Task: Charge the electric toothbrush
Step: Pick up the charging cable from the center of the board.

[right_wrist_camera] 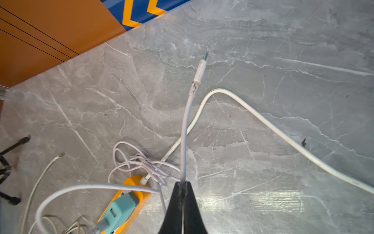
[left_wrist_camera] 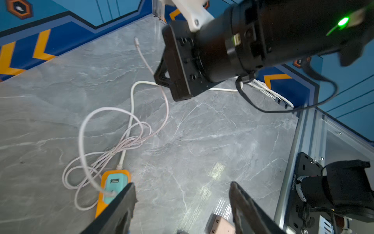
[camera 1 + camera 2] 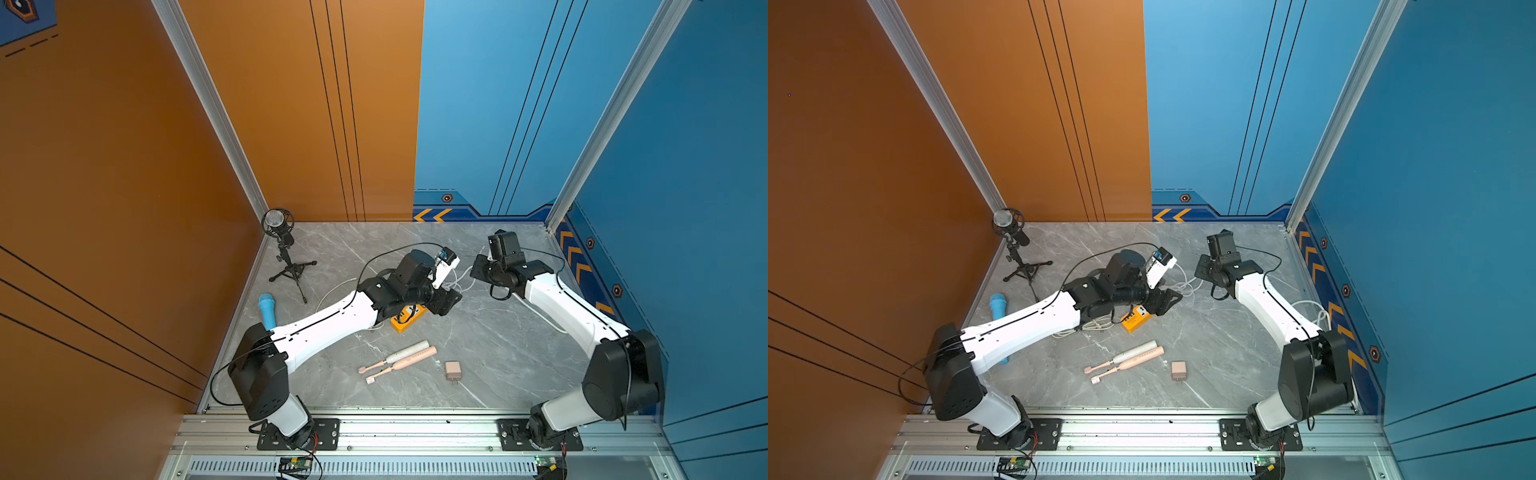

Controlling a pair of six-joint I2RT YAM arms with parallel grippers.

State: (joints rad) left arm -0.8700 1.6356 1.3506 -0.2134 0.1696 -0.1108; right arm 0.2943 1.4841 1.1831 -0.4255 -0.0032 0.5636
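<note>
Electric toothbrush (image 3: 415, 358), pink, flat at lower centre of a top view, touching a white toothbrush (image 3: 409, 351), in neither grip. Right gripper (image 1: 183, 185) pressed together on thin white cable (image 1: 185, 131), connector (image 1: 200, 68) jutting free past the tips. Left gripper (image 2: 182, 188) spread wide, empty, over veined grey marble table (image 2: 202, 131). Nearby, orange power strip (image 3: 405, 323) with teal adapter (image 1: 119, 210). Likely light, rigid, smooth plastic, prone to rolling; best pinched across thick handle, not slim neck.

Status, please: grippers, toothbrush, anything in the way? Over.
Right gripper shut on charging cable. Left gripper open, empty. Toothbrushes lying on table. Cable loops beside power strip.
</note>
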